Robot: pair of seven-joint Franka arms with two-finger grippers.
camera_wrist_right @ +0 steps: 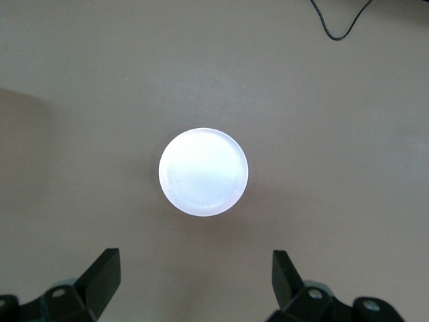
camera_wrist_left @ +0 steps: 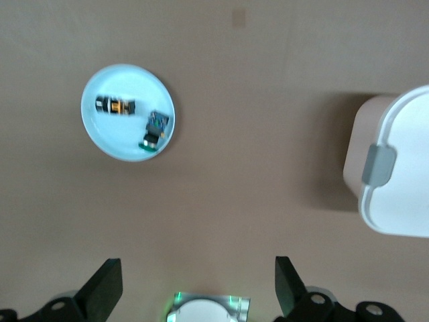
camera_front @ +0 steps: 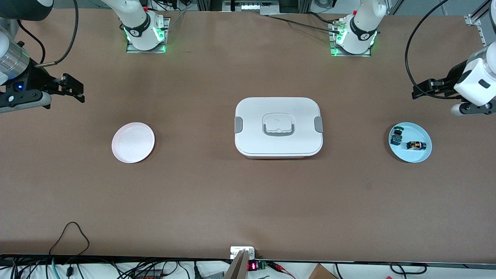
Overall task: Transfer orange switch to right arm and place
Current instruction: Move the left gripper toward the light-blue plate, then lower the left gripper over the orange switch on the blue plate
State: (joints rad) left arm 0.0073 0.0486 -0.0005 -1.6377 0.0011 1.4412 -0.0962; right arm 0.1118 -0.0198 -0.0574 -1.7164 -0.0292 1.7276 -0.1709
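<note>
A: Where was the orange switch [camera_front: 416,145]?
B: On the blue plate [camera_front: 422,155], beside the green switch [camera_front: 396,135].
A: Grippers?
B: Left gripper [camera_wrist_left: 198,288] and right gripper [camera_wrist_right: 194,285] both gaped wide, empty, up over table ends.

One camera sits high up and looks down at the whole desk [camera_front: 248,201] facing the robots, while each wrist camera looks straight down from above, sharing the blue plate [camera_wrist_left: 127,113] or the pink plate [camera_wrist_right: 203,172].
</note>
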